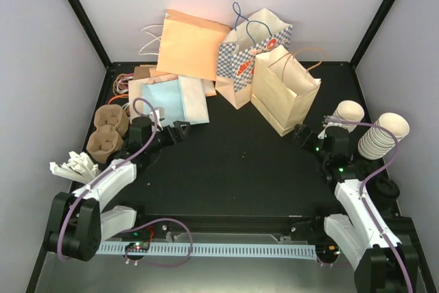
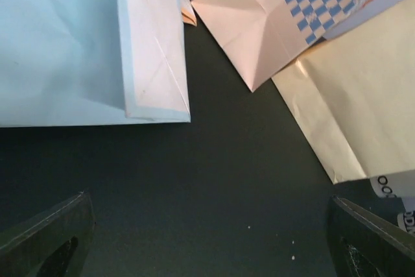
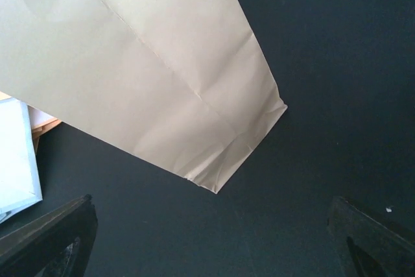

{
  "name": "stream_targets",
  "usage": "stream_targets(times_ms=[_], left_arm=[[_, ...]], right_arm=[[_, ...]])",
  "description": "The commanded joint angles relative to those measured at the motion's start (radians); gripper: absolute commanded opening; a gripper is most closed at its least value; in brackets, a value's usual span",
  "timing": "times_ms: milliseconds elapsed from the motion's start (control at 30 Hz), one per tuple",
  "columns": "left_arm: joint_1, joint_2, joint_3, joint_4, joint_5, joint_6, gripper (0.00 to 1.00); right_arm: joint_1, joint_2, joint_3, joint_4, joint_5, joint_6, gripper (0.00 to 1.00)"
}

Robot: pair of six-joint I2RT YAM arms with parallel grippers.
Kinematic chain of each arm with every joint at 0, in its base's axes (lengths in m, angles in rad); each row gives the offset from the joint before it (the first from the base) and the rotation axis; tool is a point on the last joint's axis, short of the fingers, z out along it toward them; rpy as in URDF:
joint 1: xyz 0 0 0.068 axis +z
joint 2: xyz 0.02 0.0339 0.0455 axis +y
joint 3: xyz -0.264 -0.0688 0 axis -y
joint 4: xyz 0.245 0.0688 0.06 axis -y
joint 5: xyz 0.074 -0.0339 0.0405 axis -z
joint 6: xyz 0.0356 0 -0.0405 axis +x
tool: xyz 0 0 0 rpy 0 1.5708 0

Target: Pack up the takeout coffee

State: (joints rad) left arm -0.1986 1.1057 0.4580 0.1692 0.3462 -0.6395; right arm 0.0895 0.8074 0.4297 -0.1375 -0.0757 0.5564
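Jaws spread wide and empty, left gripper [image 1: 180, 130] and right gripper [image 1: 302, 135] hover over the tabletop [image 1: 233, 169]; the far tan bag [image 1: 282, 90] likely awaits packing.

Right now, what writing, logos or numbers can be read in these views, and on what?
Checkered bag: red-orange logo, too blurred to read.
White label at the left wrist view's right edge: black characters, cut off, unreadable.
No other text visible.

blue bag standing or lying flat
Lying flat: the blue bag shows its broad face up on the table, bottom folded over.
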Motion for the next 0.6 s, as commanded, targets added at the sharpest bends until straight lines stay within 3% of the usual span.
stream_targets(times_ms=[0, 233, 567], left_arm=[[-0.041, 0.01, 0.013, 0.043, 0.027, 0.024, 0.99], [-0.09, -0.026, -0.023, 0.125, -0.096, 0.021, 0.99], [-0.17, -0.126, -0.042, 0.192, -0.133, 0.266, 0.99]], right_arm=[[0.004, 0.013, 0.027, -0.031, 0.01, 0.035, 1.0], [0.004, 0.061, 0.143, -0.208, 0.074, 0.062, 1.0], [0.003, -0.019, 0.197, -0.275, 0.116, 0.038, 1.0]])
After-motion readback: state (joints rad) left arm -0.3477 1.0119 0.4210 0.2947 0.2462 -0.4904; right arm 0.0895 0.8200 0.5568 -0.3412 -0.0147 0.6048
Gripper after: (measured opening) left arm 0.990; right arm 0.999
